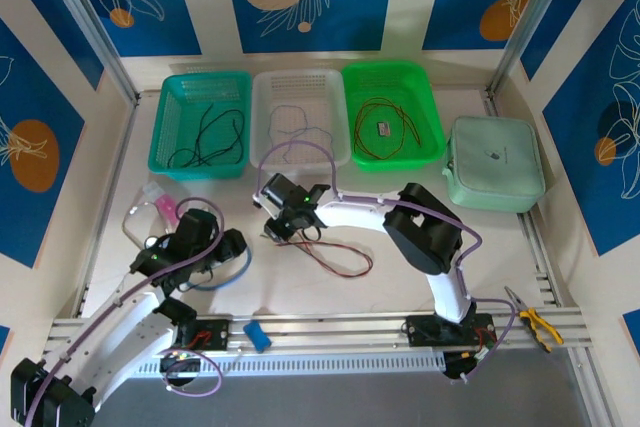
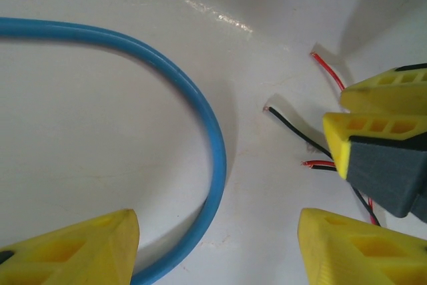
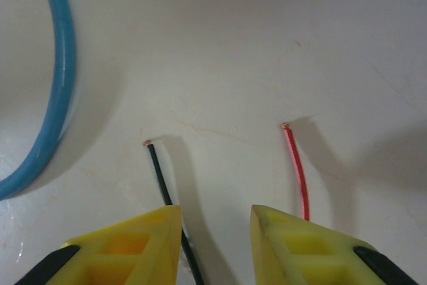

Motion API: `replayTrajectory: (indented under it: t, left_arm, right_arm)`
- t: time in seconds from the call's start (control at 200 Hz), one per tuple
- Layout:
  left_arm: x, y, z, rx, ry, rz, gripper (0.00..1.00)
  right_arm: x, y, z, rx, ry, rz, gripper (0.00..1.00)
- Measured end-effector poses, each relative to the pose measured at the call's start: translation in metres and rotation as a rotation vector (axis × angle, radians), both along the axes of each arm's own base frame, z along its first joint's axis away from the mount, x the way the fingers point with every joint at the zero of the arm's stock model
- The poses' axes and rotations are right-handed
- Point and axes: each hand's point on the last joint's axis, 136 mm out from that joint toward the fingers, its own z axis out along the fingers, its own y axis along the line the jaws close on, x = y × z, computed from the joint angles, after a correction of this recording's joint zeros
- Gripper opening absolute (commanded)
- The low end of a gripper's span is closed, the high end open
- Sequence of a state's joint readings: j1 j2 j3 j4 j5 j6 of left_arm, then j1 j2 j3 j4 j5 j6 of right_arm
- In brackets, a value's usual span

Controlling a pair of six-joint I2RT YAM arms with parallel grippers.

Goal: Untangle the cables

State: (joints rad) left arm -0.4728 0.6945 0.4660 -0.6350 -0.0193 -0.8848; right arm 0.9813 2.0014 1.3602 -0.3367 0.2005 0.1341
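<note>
A thin black cable (image 3: 157, 171) and a thin red cable (image 3: 297, 171) lie with bare ends on the white table. My right gripper (image 3: 215, 215) hovers over them, jaws partly apart; the black cable runs in along its left finger, the red one passes behind its right finger, and neither is pinched. From above, that gripper (image 1: 283, 225) sits at the left end of the red and black cables (image 1: 340, 259). My left gripper (image 2: 220, 251) is open, straddling a thick blue hose (image 2: 213, 138), with the right gripper's fingers (image 2: 373, 131) just to its right. From above, the left gripper (image 1: 232, 247) is beside them.
At the back stand a teal basket (image 1: 165, 162) with black cables, a white basket (image 1: 300, 75) with a pale cable, and a green basket (image 1: 393, 67) with brown-orange cables. A mint case (image 1: 493, 162) lies right. Pliers (image 1: 535, 322) rest on the front rail.
</note>
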Motion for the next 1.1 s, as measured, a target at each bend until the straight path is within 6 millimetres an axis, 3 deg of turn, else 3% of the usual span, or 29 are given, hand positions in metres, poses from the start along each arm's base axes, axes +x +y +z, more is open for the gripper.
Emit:
replayTrajectory:
  t: [0.525, 0.725, 0.865, 0.99, 1.1]
  left_arm:
    - [-0.001, 0.001, -0.006, 0.016, 0.029, -0.002, 0.64]
    - [-0.001, 0.001, -0.007, 0.017, 0.032, -0.002, 0.64]
    - [-0.001, -0.001, -0.006, 0.013, 0.036, -0.006, 0.63]
    - [0.001, -0.002, -0.003, 0.01, 0.036, -0.01, 0.63]
    - [0.005, -0.005, 0.006, 0.003, 0.015, -0.016, 0.63]
  right_arm:
    - [0.012, -0.029, -0.02, -0.09, 0.043, -0.062, 0.31]
    - [0.015, -0.031, -0.02, -0.102, 0.03, -0.073, 0.13]
    - [0.016, -0.032, -0.02, -0.108, 0.02, -0.077, 0.07]
    - [0.013, -0.027, -0.016, -0.081, 0.018, -0.086, 0.02]
    - [0.006, -0.027, 0.006, -0.013, 0.007, -0.094, 0.01]
